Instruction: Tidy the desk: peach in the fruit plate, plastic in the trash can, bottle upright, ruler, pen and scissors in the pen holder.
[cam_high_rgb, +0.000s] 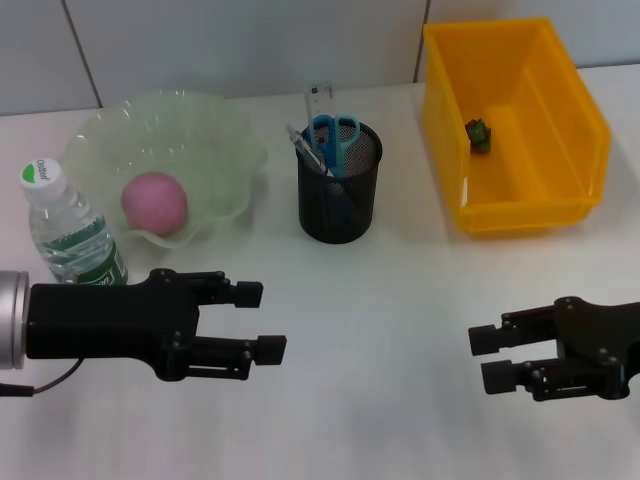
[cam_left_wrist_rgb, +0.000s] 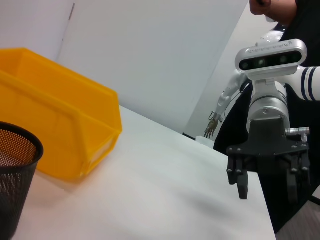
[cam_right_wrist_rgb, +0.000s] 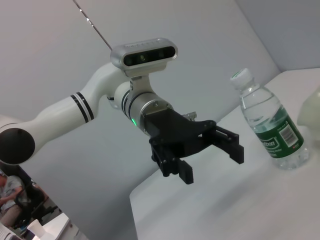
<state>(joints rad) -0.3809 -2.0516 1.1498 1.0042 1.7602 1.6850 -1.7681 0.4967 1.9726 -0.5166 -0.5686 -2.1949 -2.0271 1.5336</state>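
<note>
A pink peach (cam_high_rgb: 154, 203) lies in the pale green fruit plate (cam_high_rgb: 215, 140) at the back left. The clear bottle (cam_high_rgb: 66, 228) stands upright left of the plate, also seen as the bottle (cam_right_wrist_rgb: 270, 123). Blue scissors (cam_high_rgb: 335, 140), a clear ruler (cam_high_rgb: 319, 100) and a pen (cam_high_rgb: 304, 147) stick out of the black mesh pen holder (cam_high_rgb: 339, 196). A small green piece of plastic (cam_high_rgb: 480, 133) sits inside the yellow bin (cam_high_rgb: 575, 110). My left gripper (cam_high_rgb: 258, 320) hovers open near the front left. My right gripper (cam_high_rgb: 488, 358) is open at the front right.
The yellow bin (cam_left_wrist_rgb: 75, 135) and the mesh holder (cam_left_wrist_rgb: 15, 175) stand along the back of the white table (cam_high_rgb: 370, 400). The table's edge runs close to the right gripper (cam_left_wrist_rgb: 267, 177) in the left wrist view.
</note>
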